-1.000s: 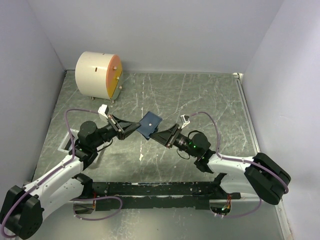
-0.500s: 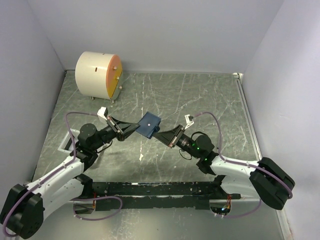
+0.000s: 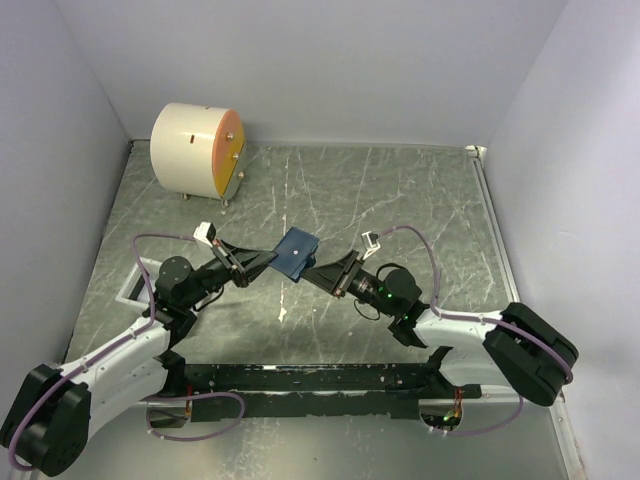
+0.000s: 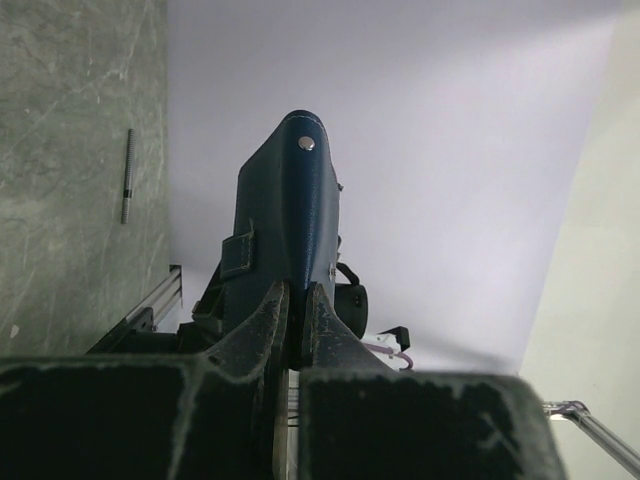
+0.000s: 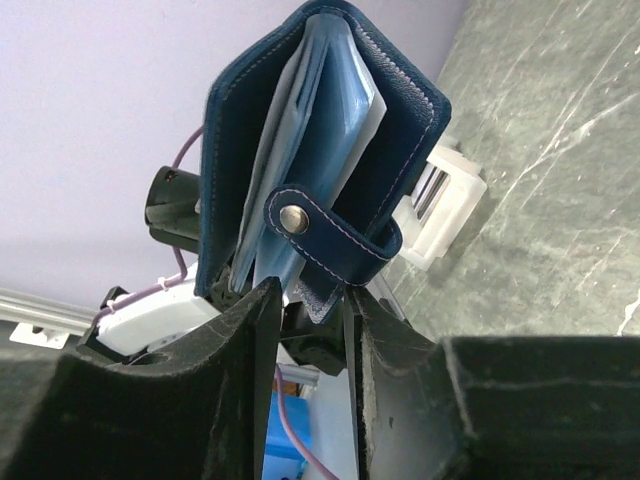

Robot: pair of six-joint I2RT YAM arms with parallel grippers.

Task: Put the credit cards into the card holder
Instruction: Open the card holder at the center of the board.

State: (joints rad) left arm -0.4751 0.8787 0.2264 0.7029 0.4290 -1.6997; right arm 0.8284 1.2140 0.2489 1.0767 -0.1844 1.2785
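The dark navy card holder (image 3: 298,252) hangs in the air above the middle of the table, between my two grippers. My left gripper (image 3: 272,258) is shut on its edge; the left wrist view shows the fingers pinching its cover (image 4: 290,210) just below the snap stud. My right gripper (image 5: 310,300) is open, its jaws on either side of the holder's lower corner by the snap tab (image 5: 330,240). The holder (image 5: 310,130) gapes a little and shows light blue pockets. No orange-yellow or dark credit card shows in any view.
A big cream cylinder with an orange face (image 3: 197,150) stands at the back left. A white plastic tray (image 3: 130,288) lies by the left wall, and it also shows in the right wrist view (image 5: 445,205). A small white speck (image 3: 284,314) lies on the table. A black rail (image 3: 300,378) runs along the near edge.
My right gripper drew back a little from the holder, then came in again to its lower corner. My left gripper kept its hold and shifted the holder slightly.
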